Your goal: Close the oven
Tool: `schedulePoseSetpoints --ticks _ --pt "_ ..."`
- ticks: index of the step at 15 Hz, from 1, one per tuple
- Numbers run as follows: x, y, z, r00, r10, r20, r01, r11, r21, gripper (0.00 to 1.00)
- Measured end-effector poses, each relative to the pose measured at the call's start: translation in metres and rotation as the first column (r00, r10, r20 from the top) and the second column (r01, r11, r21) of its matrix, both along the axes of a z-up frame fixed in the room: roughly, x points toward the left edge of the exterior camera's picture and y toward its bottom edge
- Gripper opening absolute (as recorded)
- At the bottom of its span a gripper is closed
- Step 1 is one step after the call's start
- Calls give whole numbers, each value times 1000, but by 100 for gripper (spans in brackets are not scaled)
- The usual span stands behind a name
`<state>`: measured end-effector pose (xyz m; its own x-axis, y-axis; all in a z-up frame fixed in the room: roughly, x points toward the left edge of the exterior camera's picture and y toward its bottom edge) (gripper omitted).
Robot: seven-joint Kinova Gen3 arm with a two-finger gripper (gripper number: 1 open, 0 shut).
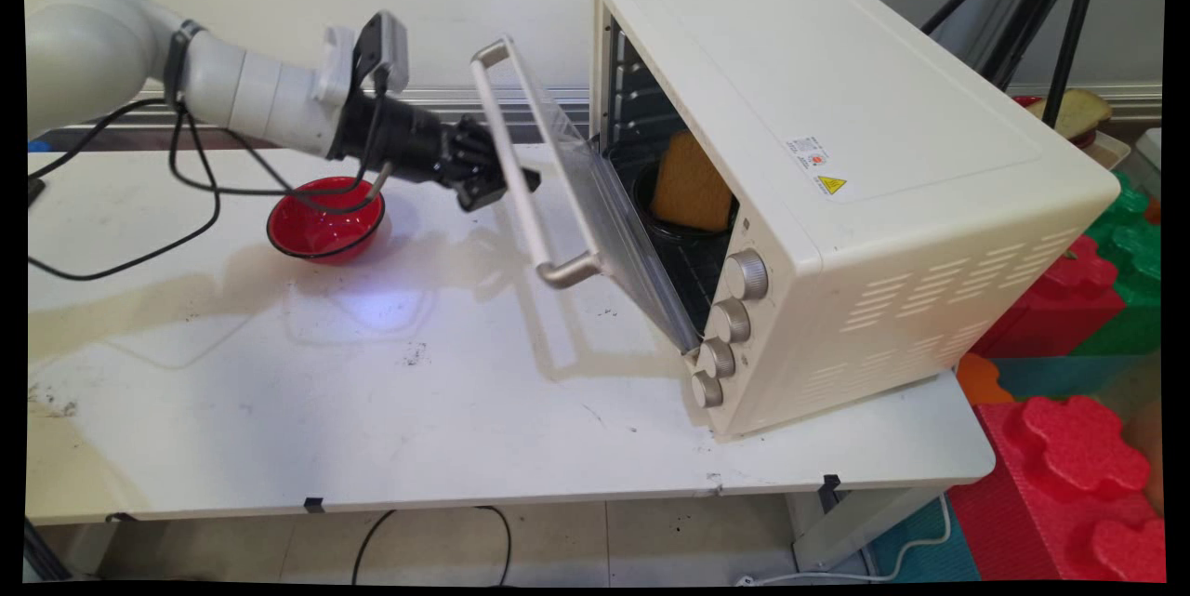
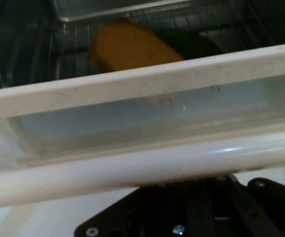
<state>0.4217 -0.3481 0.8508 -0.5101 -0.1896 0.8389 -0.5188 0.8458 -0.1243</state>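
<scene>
Hand (image 1: pixel 497 182) at oven (image 1: pixel 837 178) door handle (image 1: pixel 521 187) (door half open); fingers shut. Bread (image 1: pixel 690 182) inside.

On the one white table (image 1: pixel 279 410) stand one cream oven (image 1: pixel 837 187) with one glass door (image 1: pixel 595 205), one door handle (image 1: pixel 516 168) and four knobs (image 1: pixel 730 320), one slice of bread (image 1: pixel 690 182) on one dark plate (image 1: pixel 651 205) inside, and one red bowl (image 1: pixel 325 226).
</scene>
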Motion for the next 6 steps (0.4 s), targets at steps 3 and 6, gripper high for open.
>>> schedulePoseSetpoints --ticks 3,6 --pt "-11 -13 6 1000 -5 -26 5 1000 -18 0" --pt "-18 -21 9 999 -14 -36 13 1000 -28 0"
